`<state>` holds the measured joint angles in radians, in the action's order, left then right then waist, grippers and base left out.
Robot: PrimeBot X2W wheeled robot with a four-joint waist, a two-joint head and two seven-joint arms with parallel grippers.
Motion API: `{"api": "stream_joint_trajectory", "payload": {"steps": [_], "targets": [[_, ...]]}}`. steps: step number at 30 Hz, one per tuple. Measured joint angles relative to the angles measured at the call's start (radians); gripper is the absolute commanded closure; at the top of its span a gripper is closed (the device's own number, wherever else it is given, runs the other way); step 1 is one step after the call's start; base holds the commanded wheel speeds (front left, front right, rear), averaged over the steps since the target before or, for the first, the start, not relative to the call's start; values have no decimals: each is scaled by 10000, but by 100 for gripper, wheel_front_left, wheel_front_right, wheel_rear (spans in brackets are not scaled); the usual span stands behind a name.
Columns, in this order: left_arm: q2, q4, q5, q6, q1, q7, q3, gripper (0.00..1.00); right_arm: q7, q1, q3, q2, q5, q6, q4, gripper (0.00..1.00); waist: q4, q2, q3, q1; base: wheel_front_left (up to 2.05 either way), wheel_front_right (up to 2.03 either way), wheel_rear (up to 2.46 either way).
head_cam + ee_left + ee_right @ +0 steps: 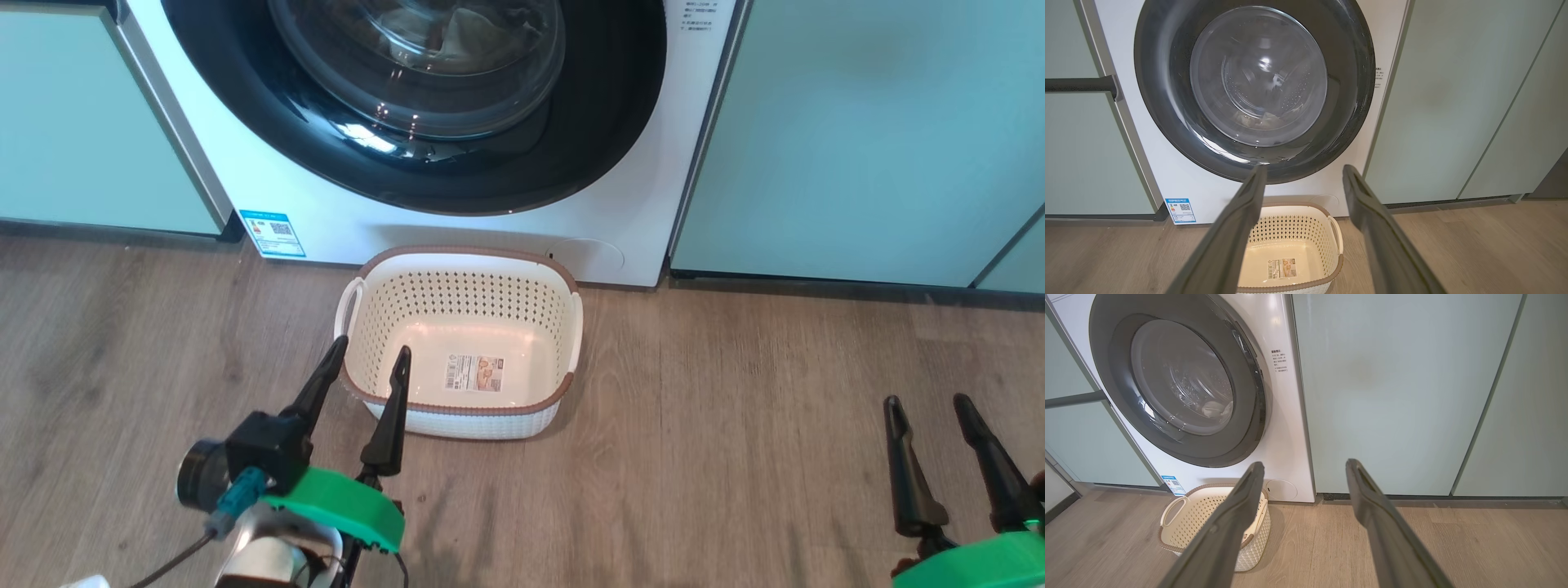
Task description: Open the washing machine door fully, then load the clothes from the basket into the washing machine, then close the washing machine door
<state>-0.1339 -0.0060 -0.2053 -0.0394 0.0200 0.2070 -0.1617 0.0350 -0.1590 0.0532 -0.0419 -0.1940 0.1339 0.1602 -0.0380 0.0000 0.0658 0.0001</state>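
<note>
Head view: the washing machine door [571, 147] is shut on the washing machine [343, 204], and the basket [457, 255] stands on the floor just before it. The basket label [474, 372] and the machine's blue QR sticker [272, 233] are illegible. The left gripper [369, 347], spread and holding nothing, hangs at the basket's near rim. The right gripper [929, 400], likewise, is well right of the machine.
Left wrist view: the clothes [1261, 119] lie behind the door glass.
Right wrist view: there is illegible small print [1279, 361] right of the door.

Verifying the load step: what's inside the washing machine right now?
Through the glass of the shut washing machine door, pale clothes lie low in the drum. Their number is unclear; the door's black rim covers the drum's sides.
</note>
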Motion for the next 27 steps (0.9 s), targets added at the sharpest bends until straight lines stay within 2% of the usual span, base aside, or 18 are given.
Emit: {"api": "stream_joint_trajectory", "payload": {"steps": [9,10,17,27], "targets": [[-27,6,-94,6,2,0,-81,0,-2,1,-15,4,-94,0,-56,0,9,0,-44,-1,0,0,0],[-12,67,-102,10,-1,2,-98,100,0,2,-15,8,-96,0,-119,100,17,0,-46,-1,0,0,0],[146,1179,-153,13,-606,-8,-278,100,-2,-142,-155,136,-142,0,-1342,100,22,0,-53,0,0,0,0],[163,1250,-1335,113,-688,-217,-213,100,-6,-174,-178,136,-1354,0,-1565,100,50,0,-101,0,0,0,0]]}}
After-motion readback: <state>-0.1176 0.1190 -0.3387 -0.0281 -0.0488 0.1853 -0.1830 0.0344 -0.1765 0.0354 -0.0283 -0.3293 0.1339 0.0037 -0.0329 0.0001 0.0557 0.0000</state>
